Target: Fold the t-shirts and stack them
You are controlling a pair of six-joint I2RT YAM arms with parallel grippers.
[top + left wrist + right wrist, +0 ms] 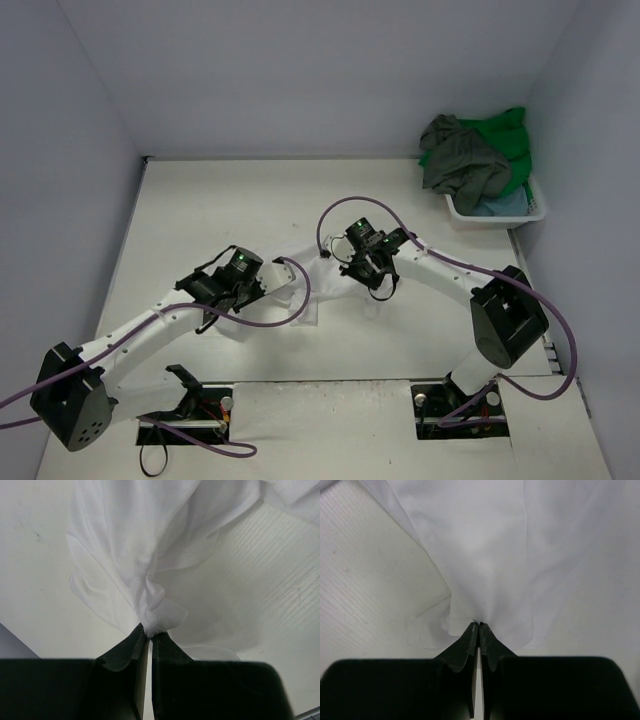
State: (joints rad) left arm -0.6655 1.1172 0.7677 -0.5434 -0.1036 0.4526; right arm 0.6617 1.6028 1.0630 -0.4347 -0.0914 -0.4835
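Ahead of the left pincer [149,636] the white t-shirt [140,540] runs off the top edge; ahead of the right pincer [479,626] it leaves top and right edges. The pinched folds vanish between the tips. From above, its outline blurs into the pale bench [200,210].

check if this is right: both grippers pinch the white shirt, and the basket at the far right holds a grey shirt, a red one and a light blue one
One slip: the bright shirt in the basket is green, not red, as the top view shows. The grey shirt and light blue shirt are there, and the left gripper and right gripper do pinch the white shirt.
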